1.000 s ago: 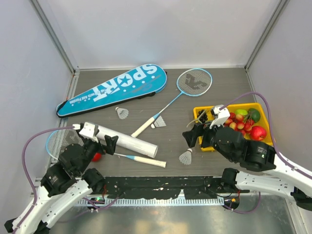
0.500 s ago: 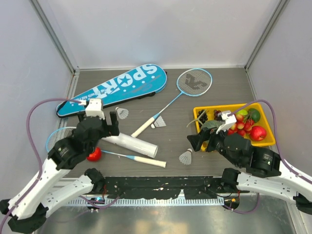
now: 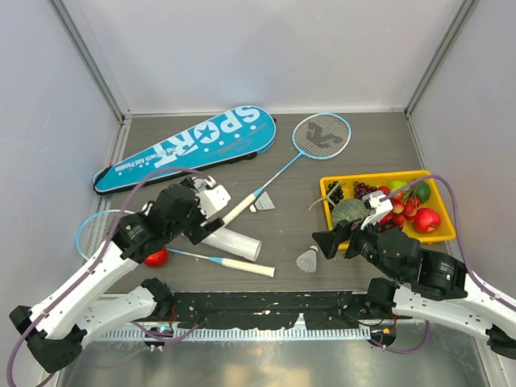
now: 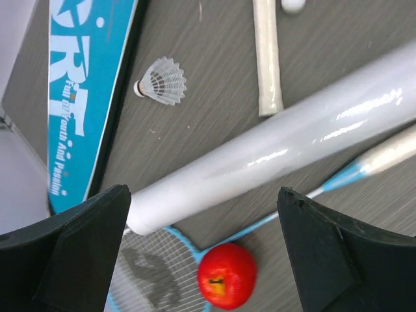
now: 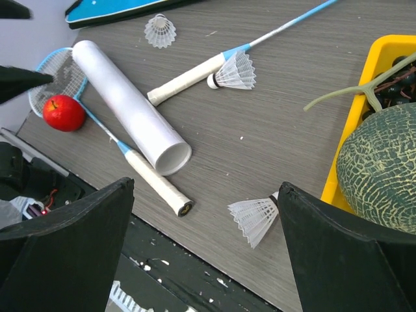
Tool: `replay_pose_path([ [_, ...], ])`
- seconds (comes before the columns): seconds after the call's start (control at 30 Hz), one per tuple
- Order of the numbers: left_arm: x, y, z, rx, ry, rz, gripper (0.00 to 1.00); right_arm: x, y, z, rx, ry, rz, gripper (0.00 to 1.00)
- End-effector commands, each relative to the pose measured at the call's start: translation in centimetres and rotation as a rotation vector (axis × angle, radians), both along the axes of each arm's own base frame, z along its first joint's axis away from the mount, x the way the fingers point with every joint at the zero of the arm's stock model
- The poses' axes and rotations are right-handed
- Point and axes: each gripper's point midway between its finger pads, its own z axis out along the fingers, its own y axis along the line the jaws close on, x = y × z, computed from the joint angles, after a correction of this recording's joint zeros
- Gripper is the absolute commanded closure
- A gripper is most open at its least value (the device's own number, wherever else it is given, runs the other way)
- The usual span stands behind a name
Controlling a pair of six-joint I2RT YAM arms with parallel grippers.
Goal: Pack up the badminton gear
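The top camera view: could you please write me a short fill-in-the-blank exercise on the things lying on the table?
The white tube lies across one ____.
The blue bag reads ____.
There are ____ shuttlecocks lying loose.
The fruit sits in a ____ tray.
Missing words: racket; SPORT; three; yellow.

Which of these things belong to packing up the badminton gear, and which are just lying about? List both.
To pack:
- blue SPORT racket bag
- far racket
- near racket
- white tube
- shuttlecock by the bag
- shuttlecock by the far racket's handle
- shuttlecock near the tray

Lying about:
- yellow tray of fruit
- netted melon
- red apple
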Motion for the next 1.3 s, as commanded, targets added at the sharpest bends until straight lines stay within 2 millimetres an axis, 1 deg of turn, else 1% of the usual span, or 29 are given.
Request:
replay_pose_path([
  [0.0, 1.1, 0.2, -4.2, 0.391, -0.051, -0.365, 0.01, -0.4, 0.2, 2.9, 0.096, -0.067, 0.042, 0.04],
  [0.03, 1.1, 0.3, -5.1, 0.455, -0.052, -0.435, 0.01, -0.5, 0.0, 2.9, 0.095, -0.069, 0.044, 0.05],
  [0.1, 1.5, 0.4, -6.5, 0.516, -0.019, -0.481, 0.02, -0.6, -0.6, 3.2, 0.105, -0.074, 0.034, 0.05],
  [0.17, 1.5, 0.4, -7.9, 0.539, 0.043, -0.528, 0.02, -0.7, -1.2, 3.4, 0.124, -0.078, 0.02, 0.05],
  [0.27, 1.7, -0.4, -9.5, 0.555, 0.085, -0.599, 0.01, -0.8, -1.7, 3.3, 0.135, -0.082, 0.008, 0.05],
  [0.37, 2.1, -1.4, -10.2, 0.55, 0.097, -0.639, 0.01, -0.7, -2.1, 3.3, 0.14, -0.094, -0.002, 0.05],
  [0.43, 2.0, -1.9, -10.7, 0.543, 0.13, -0.666, 0.01, -0.6, -2.4, 3.4, 0.132, -0.101, -0.007, 0.05],
  [0.57, 1.3, -2.0, -11.9, 0.544, 0.223, -0.696, 0.03, -0.5, -2.9, 3.6, 0.116, -0.113, -0.021, 0.05],
  [0.63, 1.0, -1.8, -12.4, 0.55, 0.248, -0.696, 0.04, -0.5, -3.3, 3.7, 0.112, -0.12, -0.029, 0.05],
  [0.67, 0.6, -2.3, -12.8, 0.527, 0.264, -0.719, 0.04, -0.4, -3.4, 3.8, 0.114, -0.123, -0.036, 0.04],
  [0.73, 0.6, -2.3, -13.3, 0.537, 0.277, -0.729, 0.05, -0.4, -3.7, 3.9, 0.119, -0.129, -0.042, 0.04],
  [0.9, 1.1, -2.6, -14.1, 0.553, 0.293, -0.733, 0.07, -0.4, -4.3, 4.0, 0.127, -0.142, -0.059, 0.05],
  [1.03, 1.5, -2.7, -15.4, 0.573, 0.319, -0.736, 0.07, -0.4, -4.7, 4.1, 0.132, -0.143, -0.066, 0.05],
  [1.27, 2.1, -3.4, -17.1, 0.578, 0.37, -0.735, 0.11, -0.5, -5.5, 4.0, 0.142, -0.148, -0.088, 0.05],
])
